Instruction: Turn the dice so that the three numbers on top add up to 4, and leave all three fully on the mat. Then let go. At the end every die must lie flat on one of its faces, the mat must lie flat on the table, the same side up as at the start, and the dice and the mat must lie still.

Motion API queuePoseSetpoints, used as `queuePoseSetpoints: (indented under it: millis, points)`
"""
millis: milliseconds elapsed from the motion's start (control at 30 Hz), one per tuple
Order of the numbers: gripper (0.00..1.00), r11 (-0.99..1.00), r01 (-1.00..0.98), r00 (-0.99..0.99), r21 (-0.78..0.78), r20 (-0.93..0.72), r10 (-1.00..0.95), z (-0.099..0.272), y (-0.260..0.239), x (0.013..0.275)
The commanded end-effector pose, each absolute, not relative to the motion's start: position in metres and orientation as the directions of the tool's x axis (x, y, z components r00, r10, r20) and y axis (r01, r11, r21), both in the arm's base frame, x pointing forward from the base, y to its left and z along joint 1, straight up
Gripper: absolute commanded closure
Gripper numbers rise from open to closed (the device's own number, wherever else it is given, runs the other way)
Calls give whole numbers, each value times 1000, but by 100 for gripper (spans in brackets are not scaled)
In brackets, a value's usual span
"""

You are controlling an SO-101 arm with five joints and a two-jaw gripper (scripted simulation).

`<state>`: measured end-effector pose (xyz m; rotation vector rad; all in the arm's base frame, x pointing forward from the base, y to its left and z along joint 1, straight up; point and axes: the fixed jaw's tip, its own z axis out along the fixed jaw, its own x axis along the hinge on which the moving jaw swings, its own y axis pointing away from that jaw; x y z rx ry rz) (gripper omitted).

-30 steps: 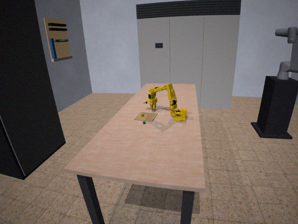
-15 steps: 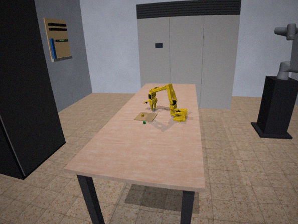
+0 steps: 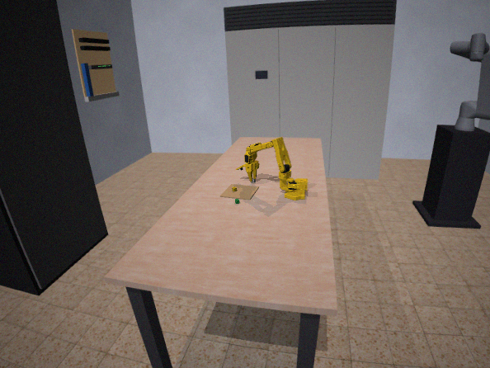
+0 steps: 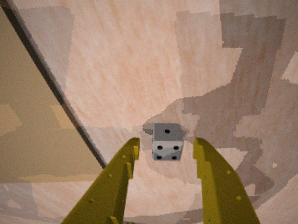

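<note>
Grey die (image 4: 167, 143) lies on the bare tabletop (image 4: 140, 60), off the mat, in the wrist view. It sits flat between the two yellow fingers of the gripper (image 4: 166, 150), with a gap visible on each side. Face toward the camera shows four pips; the face above it shows one pip. The gripper is partly open, with the fingers a little wider than the die, and it holds nothing. The tan mat (image 4: 30, 120) fills the left edge of this view, its dark border running diagonally; the die is just beside that border, not on it.

Exterior view: yellow arm (image 3: 280, 158) stands on the far half of the tabletop (image 3: 247, 247), bent over with the gripper (image 3: 252, 178) pointing down just behind the mat (image 3: 245, 192). Yellow die (image 3: 234, 189) rests on the mat. Green die (image 3: 237, 200) lies on the tabletop just in front of the mat's near edge. The grey die is too small to make out here; pips on the other two cannot be read.
</note>
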<state>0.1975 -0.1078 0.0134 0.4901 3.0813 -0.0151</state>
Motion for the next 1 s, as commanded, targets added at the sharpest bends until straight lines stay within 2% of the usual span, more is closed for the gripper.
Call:
queuePoseSetpoints:
  millis: [0, 500, 967]
  points:
    - [84, 951, 309, -950, -14, -58, 308, 19, -113, 201]
    - [92, 951, 309, -950, -15, -57, 308, 19, -117, 199]
    - [94, 951, 309, -950, -15, -57, 308, 19, -118, 199]
